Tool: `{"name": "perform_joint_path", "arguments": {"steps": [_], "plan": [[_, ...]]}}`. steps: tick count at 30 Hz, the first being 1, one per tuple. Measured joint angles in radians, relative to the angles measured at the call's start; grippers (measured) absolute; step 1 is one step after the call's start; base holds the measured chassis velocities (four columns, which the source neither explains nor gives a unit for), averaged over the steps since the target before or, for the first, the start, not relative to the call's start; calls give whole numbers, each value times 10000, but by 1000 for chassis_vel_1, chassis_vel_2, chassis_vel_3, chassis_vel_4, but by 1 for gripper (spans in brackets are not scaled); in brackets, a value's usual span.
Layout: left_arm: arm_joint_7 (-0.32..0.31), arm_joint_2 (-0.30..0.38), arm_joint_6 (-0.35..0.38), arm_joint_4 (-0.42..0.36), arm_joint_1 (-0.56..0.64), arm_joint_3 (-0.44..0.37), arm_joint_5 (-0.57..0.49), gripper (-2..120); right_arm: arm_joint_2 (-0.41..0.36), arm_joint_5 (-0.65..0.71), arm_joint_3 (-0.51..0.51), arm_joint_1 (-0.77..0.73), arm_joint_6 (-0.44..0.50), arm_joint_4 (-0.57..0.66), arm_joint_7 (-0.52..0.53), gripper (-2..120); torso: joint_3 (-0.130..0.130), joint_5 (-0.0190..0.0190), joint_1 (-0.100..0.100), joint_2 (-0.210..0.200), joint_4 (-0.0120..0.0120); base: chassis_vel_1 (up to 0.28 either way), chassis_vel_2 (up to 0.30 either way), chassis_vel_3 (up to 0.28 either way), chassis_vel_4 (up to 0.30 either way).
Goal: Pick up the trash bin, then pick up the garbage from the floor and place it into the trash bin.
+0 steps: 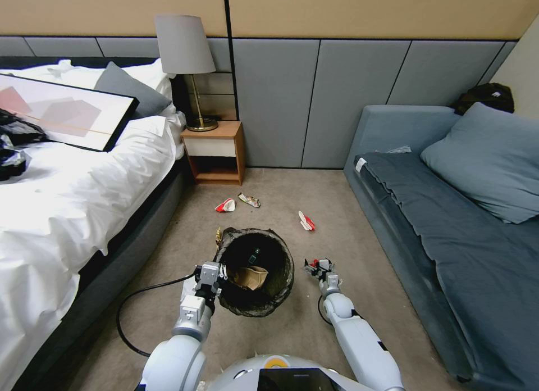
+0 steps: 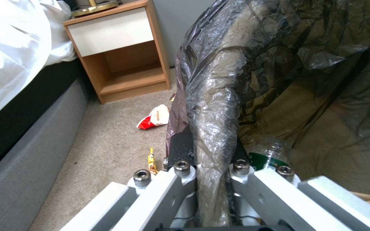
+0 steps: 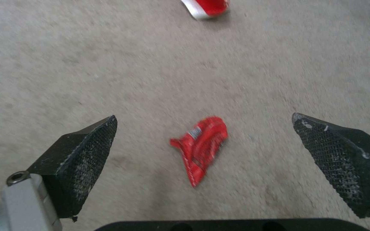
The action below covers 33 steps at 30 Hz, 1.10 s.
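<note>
Near the robot, on the carpet between bed and sofa, the left gripper (image 1: 216,276) pinches the rim of the trash bin (image 1: 255,270). To its right, the right gripper (image 3: 202,144) hangs spread wide over a red wrapper (image 3: 200,146). I think it should go down and squeeze.

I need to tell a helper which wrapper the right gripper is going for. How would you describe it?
On the carpet between bed and sofa, just right of the trash bin, the open right gripper hangs over it. It is a crumpled all-red wrapper; the others have white.
</note>
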Motion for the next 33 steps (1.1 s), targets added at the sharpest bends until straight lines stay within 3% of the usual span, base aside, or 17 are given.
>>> {"name": "perform_joint_path", "arguments": {"steps": [20,30,33], "plan": [[-2,-16,-14,-1,146,24,-69,1,385,112,101,660,368,-1359,-219,98,0,-1,0,0,0,0,0,0,0],[-2,-34,-12,-23,206,-16,-61,1,537,-44,140,980,630,-1975,-419,89,0,0,1,0,1,0,0,0,0],[-2,-54,-12,-22,224,2,-41,1,538,-66,173,1047,687,-2126,-496,80,0,0,0,0,0,0,0,0,0]]}}
